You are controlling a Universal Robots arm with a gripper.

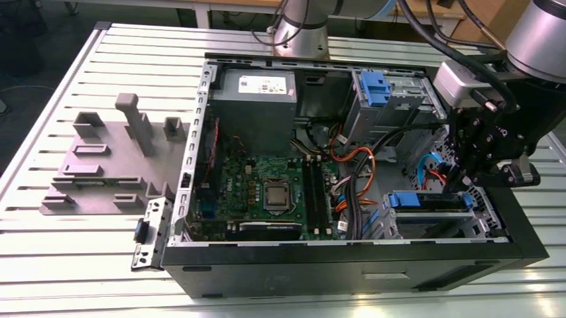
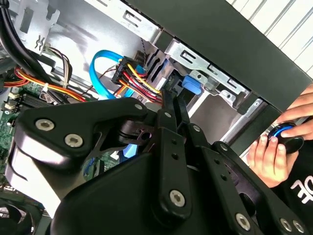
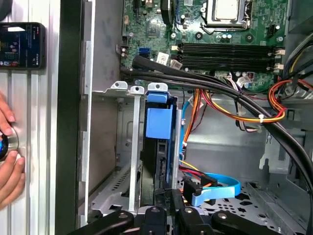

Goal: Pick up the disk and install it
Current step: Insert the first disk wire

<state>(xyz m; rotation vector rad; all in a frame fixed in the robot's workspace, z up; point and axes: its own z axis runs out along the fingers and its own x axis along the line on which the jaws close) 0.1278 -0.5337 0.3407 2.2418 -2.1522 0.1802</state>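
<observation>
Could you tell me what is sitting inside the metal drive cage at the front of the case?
The disk stands in the metal drive cage, its blue carrier facing out. Its label and rear connectors are covered by the cage and gripper.

An open computer case (image 1: pixel 354 265) lies on a slatted table (image 1: pixel 53 252). Inside, the motherboard (image 1: pixel 265 192) sits between the power supply (image 1: pixel 256 99) behind it and the case's front wall. The disk (image 1: pixel 429 201) rests in the drive cage at the exterior view's right, beneath the gripper (image 1: pixel 478 175).
</observation>
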